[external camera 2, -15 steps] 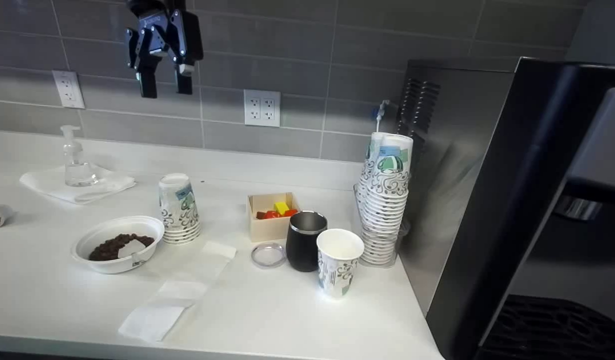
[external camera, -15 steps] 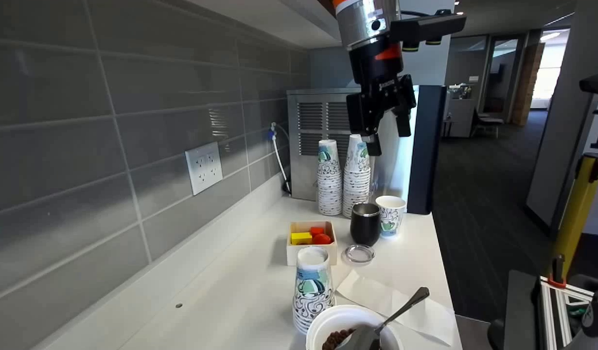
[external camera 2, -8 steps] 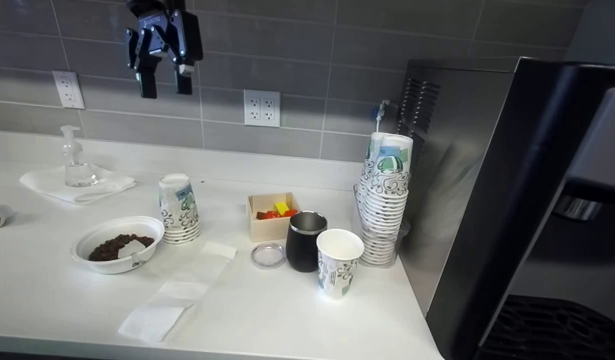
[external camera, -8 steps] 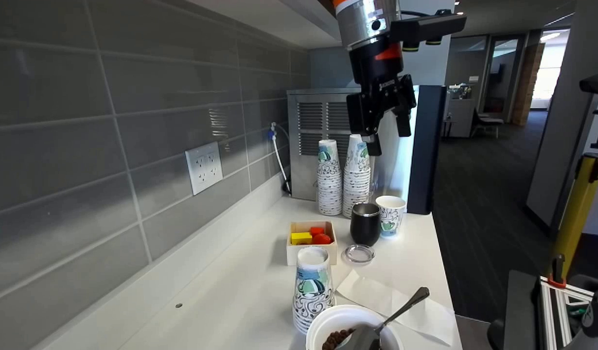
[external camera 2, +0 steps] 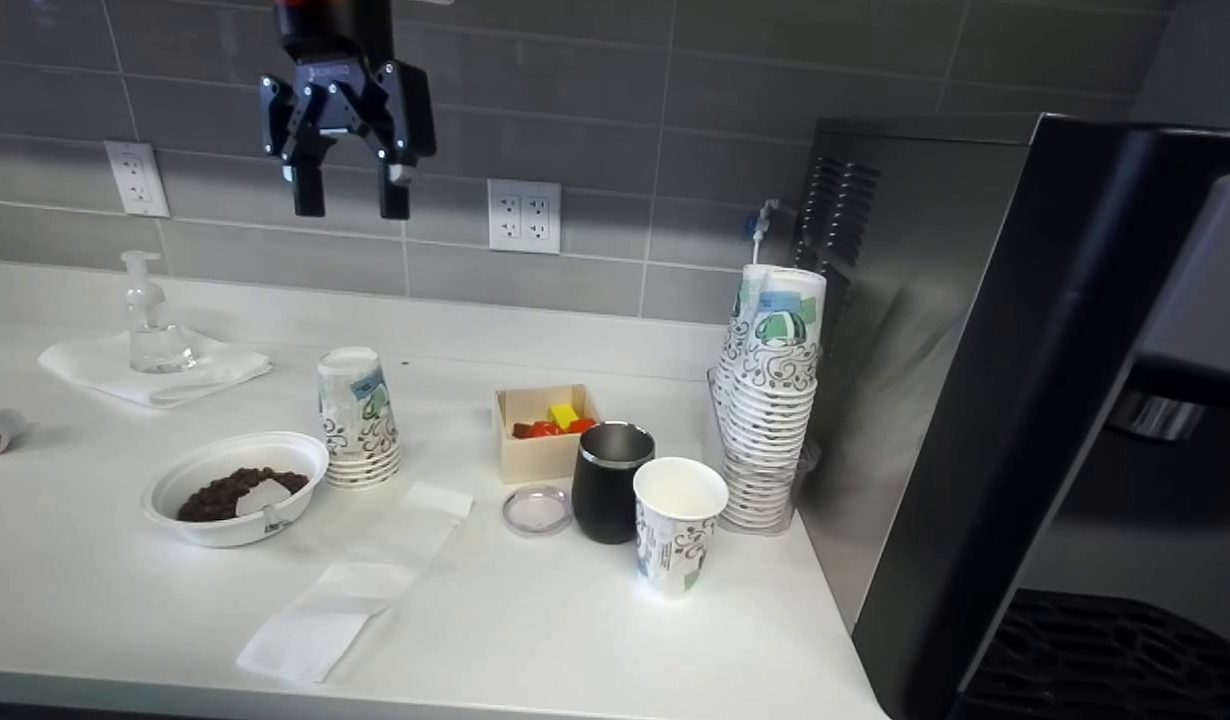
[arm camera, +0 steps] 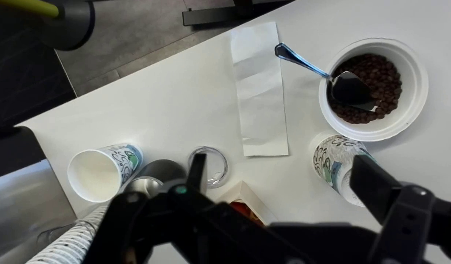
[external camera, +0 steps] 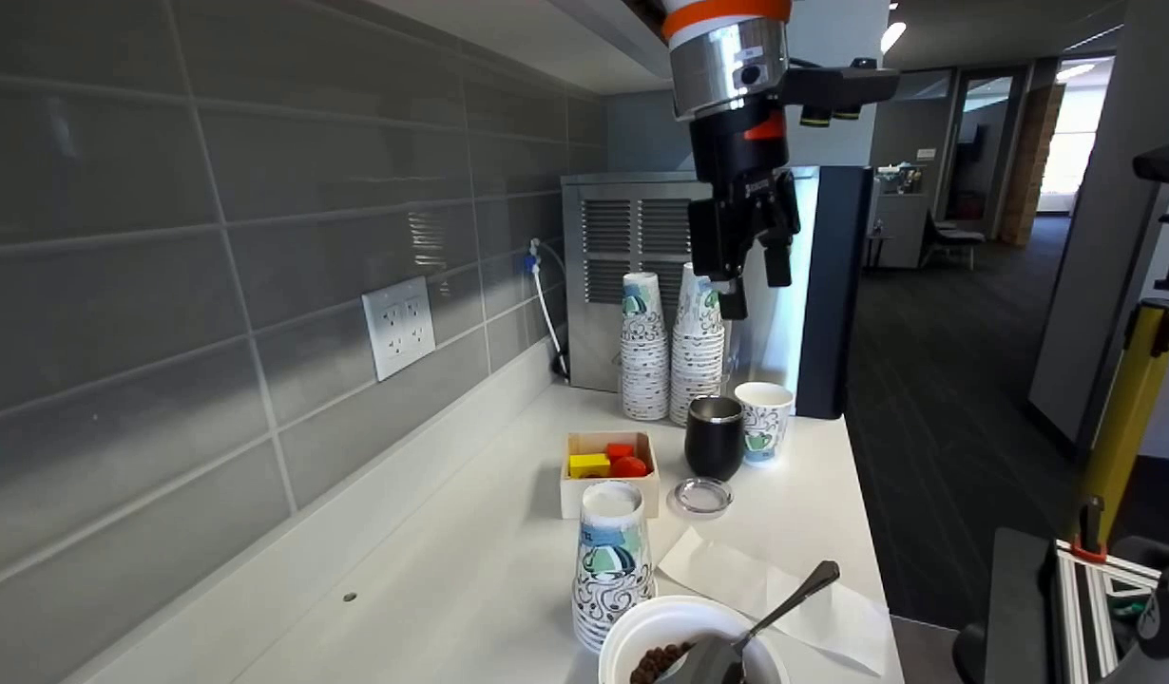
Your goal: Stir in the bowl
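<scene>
The small round white bowl (external camera: 632,622) stands on the counter, with dark brown beans inside. It shows in both exterior views (external camera 2: 225,535) and at the upper right of the wrist view (arm camera: 418,82). A metal spoon (arm camera: 302,61) leans in the bowl, its flat end on the beans and its handle over the rim; it shows in both exterior views (external camera: 792,600), though in one only its flat end (external camera 2: 263,497). My gripper (external camera 2: 351,207) is open and empty, high above the counter; its fingers also show in an exterior view (external camera: 756,288) and the wrist view (arm camera: 280,163).
An upside-down stack of paper cups (external camera 2: 359,420) stands right beside the bowl. A paper towel (external camera 2: 345,595), a box of blocks (external camera 2: 540,460), a clear lid (external camera 2: 537,510), a black tumbler (external camera 2: 605,500), a paper cup (external camera 2: 675,540) and tall cup stacks (external camera 2: 770,420) stand by the dispenser.
In the last half second my gripper has moved lower and slightly sideways, to the right in one exterior view, and has turned a little. The bowl and spoon have not moved.
</scene>
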Action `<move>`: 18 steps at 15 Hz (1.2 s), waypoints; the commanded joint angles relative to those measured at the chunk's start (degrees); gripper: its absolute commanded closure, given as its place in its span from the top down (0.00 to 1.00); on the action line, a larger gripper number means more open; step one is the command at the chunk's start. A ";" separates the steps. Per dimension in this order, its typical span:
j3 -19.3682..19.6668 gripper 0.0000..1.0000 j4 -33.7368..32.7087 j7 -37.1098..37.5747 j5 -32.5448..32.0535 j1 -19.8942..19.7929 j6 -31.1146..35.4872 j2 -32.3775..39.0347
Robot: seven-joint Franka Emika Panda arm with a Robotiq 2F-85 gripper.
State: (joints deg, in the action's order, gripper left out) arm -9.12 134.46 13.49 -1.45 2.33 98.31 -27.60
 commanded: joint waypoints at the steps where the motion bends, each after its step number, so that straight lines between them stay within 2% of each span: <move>1: 4.62 1.00 7.67 -10.23 1.57 1.79 9.02 -4.92; 5: 9.69 1.00 13.61 -22.44 5.54 3.56 19.19 -3.60; 8: 12.99 1.00 15.98 -32.22 10.78 5.85 23.49 -0.07; 13: 16.31 1.00 15.15 -47.02 19.69 9.36 20.51 8.33; 18: 14.29 1.00 12.69 -54.99 22.56 8.62 17.08 18.99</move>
State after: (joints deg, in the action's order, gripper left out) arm 6.01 150.43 -37.17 19.00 11.31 117.89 -15.55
